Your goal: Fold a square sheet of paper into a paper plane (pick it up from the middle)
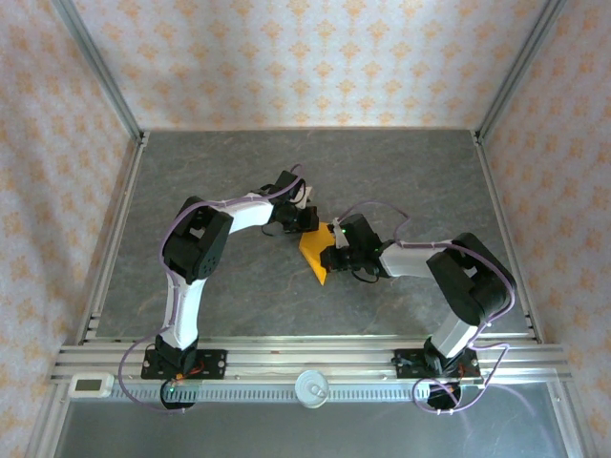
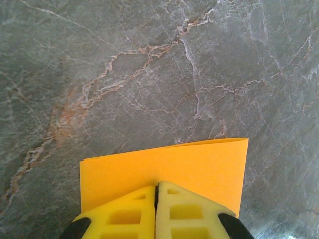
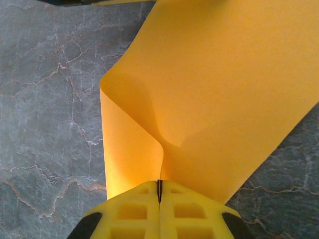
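The square sheet of paper [image 1: 315, 256] is bright orange and sits mid-table between the two grippers. My right gripper [image 1: 331, 256] is shut on it. In the right wrist view the sheet [image 3: 219, 89] curls up from the closed fingertips [image 3: 160, 182], with one thin edge pinched between them. My left gripper [image 1: 307, 222] is shut. In its wrist view the closed tips [image 2: 157, 185] rest on the paper [image 2: 199, 162], which lies flat beyond them with its far right edge slightly lifted. No paper shows between the left jaws.
The grey marbled tabletop [image 1: 229, 172] spreads all around the paper. Metal frame rails [image 1: 105, 248] run along the left, right and near sides, and patterned walls stand behind. A small white device [image 1: 91, 385] sits at the near left on the rail.
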Robot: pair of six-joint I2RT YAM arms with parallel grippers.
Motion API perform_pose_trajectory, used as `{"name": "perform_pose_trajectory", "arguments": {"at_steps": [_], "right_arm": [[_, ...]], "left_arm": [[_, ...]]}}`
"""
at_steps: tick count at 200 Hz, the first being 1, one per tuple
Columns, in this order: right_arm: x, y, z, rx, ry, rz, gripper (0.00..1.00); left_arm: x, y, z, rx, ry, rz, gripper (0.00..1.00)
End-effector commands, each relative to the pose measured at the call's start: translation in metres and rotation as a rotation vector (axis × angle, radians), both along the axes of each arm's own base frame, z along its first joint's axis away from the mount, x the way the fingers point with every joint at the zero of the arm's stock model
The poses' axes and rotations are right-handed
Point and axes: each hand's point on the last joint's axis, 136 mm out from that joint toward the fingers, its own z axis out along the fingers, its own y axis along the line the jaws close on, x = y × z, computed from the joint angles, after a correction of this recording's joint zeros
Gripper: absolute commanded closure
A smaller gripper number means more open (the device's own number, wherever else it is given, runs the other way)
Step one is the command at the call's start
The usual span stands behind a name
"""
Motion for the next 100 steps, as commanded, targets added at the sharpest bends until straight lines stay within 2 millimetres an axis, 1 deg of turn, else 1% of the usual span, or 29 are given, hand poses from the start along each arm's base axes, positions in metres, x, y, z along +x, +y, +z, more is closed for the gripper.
{"name": "perform_pose_trajectory", "arguments": {"at_steps": [1, 56, 100], "right_arm": [[0.0092, -0.0045, 0.0056, -0.021, -0.008, -0.038, 1.00], [0.0178, -0.0108, 0.0022, -0.064, -0.028, -0.078, 1.00], [0.0172, -0.0113, -0.0007, -0.070, -0.021, -0.078, 1.00]], "left_arm": [[-0.0208, 0.0182, -0.0287, 0.112, 0.069, 0.008, 0.93], [-0.0205, 0.0178, -0.0286, 0.111, 0.069, 0.006, 0.93], [-0.0209, 0.0178, -0.0291, 0.110, 0.071, 0.006, 0.93]]}}
